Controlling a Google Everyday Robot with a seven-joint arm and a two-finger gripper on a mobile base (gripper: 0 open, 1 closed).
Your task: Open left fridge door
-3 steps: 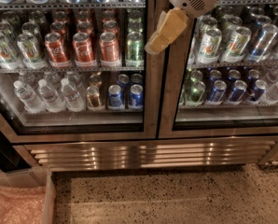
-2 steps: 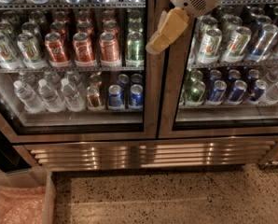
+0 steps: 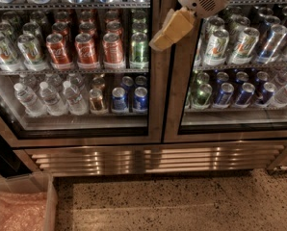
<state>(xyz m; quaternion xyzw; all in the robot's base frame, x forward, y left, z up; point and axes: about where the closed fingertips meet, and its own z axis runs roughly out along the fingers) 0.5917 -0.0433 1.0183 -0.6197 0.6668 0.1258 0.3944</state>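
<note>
A pale bin (image 3: 19, 207) sits at the lower left corner of the speckled floor (image 3: 182, 201). Above it, the left fridge door (image 3: 85, 139) fills the left half of the view and is closed, with red cans (image 3: 88, 49) and water bottles (image 3: 49, 97) behind its glass. The hand (image 3: 162, 41) hangs near the top edge, angled down-left over that door's right frame; it holds nothing, but whether it is open cannot be told. The right door (image 3: 230, 133) is also closed.

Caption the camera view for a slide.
Pincer hangs at the right edge of the closed left fridge door, red cans and water bottles behind its glass.
</note>
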